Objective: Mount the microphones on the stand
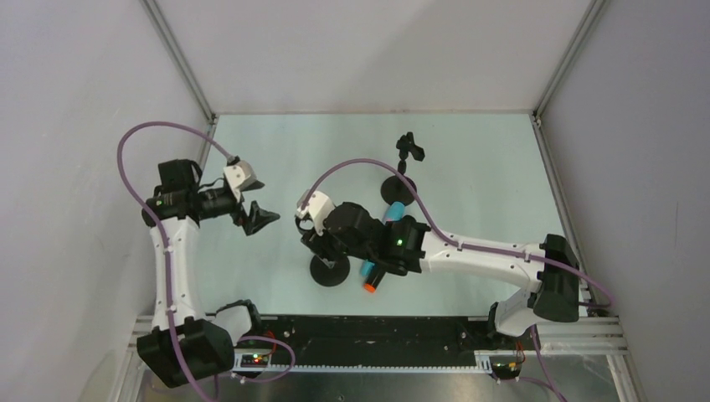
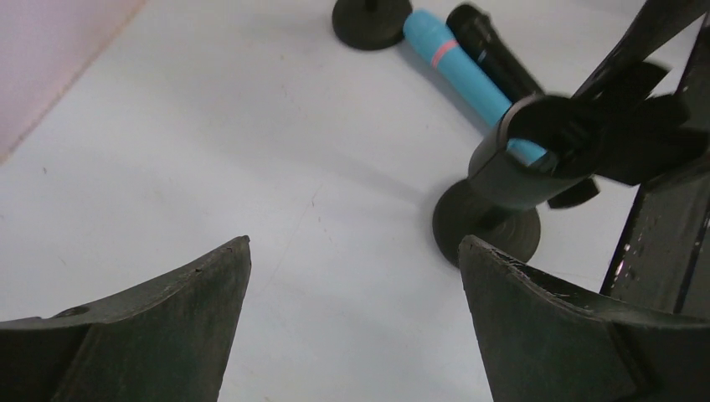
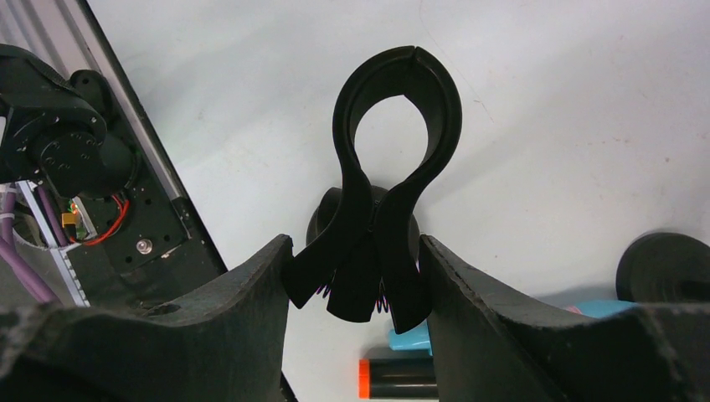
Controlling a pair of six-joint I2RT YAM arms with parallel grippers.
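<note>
Clip [image 3: 395,60] handles on near stand [image 1: 329,270] pinched by right gripper [image 3: 356,251] (ring not yet spread); left gripper [image 2: 352,251] wide open, empty. Microphones [image 2: 465,71] flat on table [image 2: 209,126], stand's 2 o'clock. Risk: off-centre squeeze could tip stand.

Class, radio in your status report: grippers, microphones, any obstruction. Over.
Left gripper open, empty. Right gripper shut on stand clip, ring empty. Blue microphone, black microphone flat on table, right arm above them.

Top view looks steeply down from above and behind the arm bases [image 1: 184,347], over the whole bench [image 1: 486,167]; left wrist view sits low, facing across it between its fingers [image 2: 159,335]; right wrist view is close on the stand clip [image 3: 368,243]; both wrist views share that clip and the turquoise microphone [image 2: 456,67].
</note>
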